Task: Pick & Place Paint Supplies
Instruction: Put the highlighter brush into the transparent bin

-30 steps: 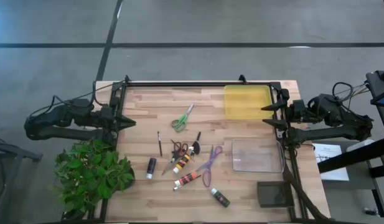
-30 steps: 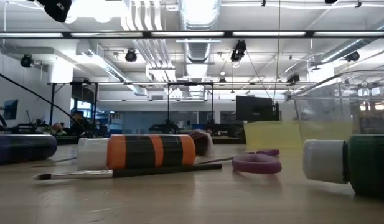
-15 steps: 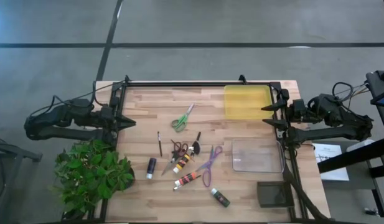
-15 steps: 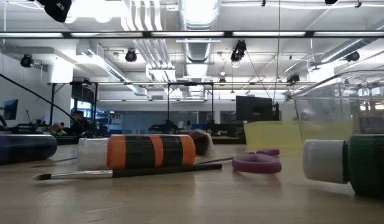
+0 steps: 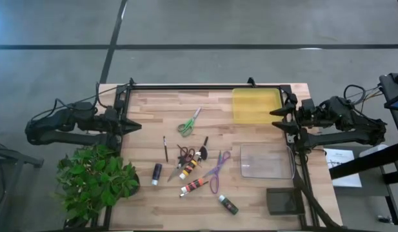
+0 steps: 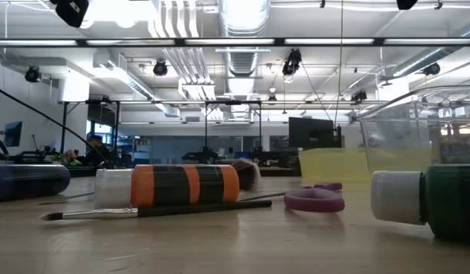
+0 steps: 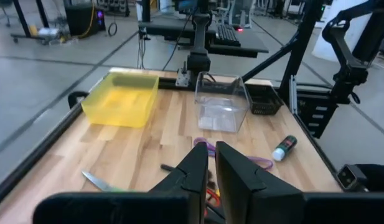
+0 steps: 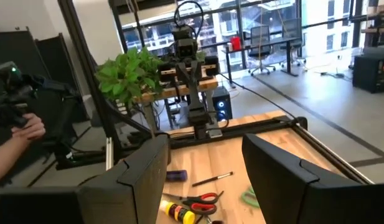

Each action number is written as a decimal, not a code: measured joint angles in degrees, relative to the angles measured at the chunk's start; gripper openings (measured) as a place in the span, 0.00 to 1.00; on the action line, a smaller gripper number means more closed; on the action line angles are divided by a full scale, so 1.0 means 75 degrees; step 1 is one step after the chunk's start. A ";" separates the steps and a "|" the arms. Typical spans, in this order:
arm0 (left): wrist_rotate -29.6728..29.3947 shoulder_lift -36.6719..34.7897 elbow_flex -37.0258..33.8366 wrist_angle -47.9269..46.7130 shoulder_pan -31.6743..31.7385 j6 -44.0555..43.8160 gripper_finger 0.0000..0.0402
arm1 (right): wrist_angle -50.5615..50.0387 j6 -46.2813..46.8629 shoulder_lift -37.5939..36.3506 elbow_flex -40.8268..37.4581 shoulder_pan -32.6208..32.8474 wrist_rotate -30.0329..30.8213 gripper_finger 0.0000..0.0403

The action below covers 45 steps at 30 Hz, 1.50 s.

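Yellow translucent plastic bin (image 5: 256, 106): sits at the far right part of the wooden table (image 5: 147, 106); nothing shows inside it.
Clear plastic bin (image 5: 267, 160): nearer than the yellow one, at the right edge; no items visible in it.
Dark mesh box (image 5: 284, 201): at the near right corner; its contents cannot be told.
Paint supplies: all loose on the table's middle, outside every container.
Green-handled scissors (image 5: 189, 122): farthest of the loose items.
Purple-handled scissors (image 5: 218, 170): beside the orange-and-black striped paint tube (image 5: 193, 186).
Red-handled scissors (image 5: 184, 154): touching a yellow-banded tube (image 5: 189, 166).
Thin dark brush (image 5: 165, 148): left of the cluster.
Dark purple tube (image 5: 156, 173): near the leafy green potted plant (image 5: 95, 182).
Green tube with white cap (image 5: 228, 204): nearest the front edge.
Left gripper (image 5: 133, 125): at the left edge, fingers almost together, empty.
Right gripper (image 5: 276, 119): at the right edge beside the yellow bin, fingers spread apart, empty.
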 joint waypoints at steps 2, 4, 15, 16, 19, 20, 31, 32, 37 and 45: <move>-0.0009 0.0032 0.0000 0.0215 0.0000 0.0234 0.10 | 0.0010 0.0016 0.0036 0.0000 0.0000 0.0000 0.51; -0.0010 0.0043 0.0000 0.0228 0.0000 0.0319 0.10 | 0.0011 0.0187 0.0057 0.0000 0.0000 0.0000 0.51; -0.0031 0.0246 -0.0003 0.0438 0.0000 0.0433 0.10 | 0.0019 0.0603 0.0436 0.0000 0.0003 -0.1001 0.51; -0.0031 0.0292 -0.0006 0.0441 0.0000 0.0636 0.10 | 0.0010 0.0538 0.0531 0.0000 0.0003 -0.1047 0.51; -0.0200 0.0409 0.0006 0.0737 0.0000 0.1546 0.10 | 0.0004 0.0298 0.0946 0.0000 0.0003 -0.1168 0.51; -0.0297 0.0448 0.0006 0.1044 0.0000 0.1852 0.10 | 0.0007 0.0170 0.1108 0.0000 0.0003 -0.1325 0.51; -0.1218 0.0463 0.0410 0.3103 0.0000 0.4470 0.10 | 0.0257 -0.1212 0.3292 0.0883 0.0170 -0.1805 0.51; -0.1441 0.0463 0.0449 0.3075 0.0000 0.4479 0.10 | 0.0247 -0.1432 0.3402 0.1168 0.0172 -0.1808 0.51; -0.1721 0.0466 0.0495 0.3009 0.0003 0.4478 0.10 | 0.0069 -0.2612 0.3812 0.2717 0.0319 -0.1301 0.51; -0.1864 0.0478 0.0498 0.2398 0.0003 0.4760 0.10 | -0.1495 -0.3492 0.3863 0.4893 0.0554 0.2660 0.51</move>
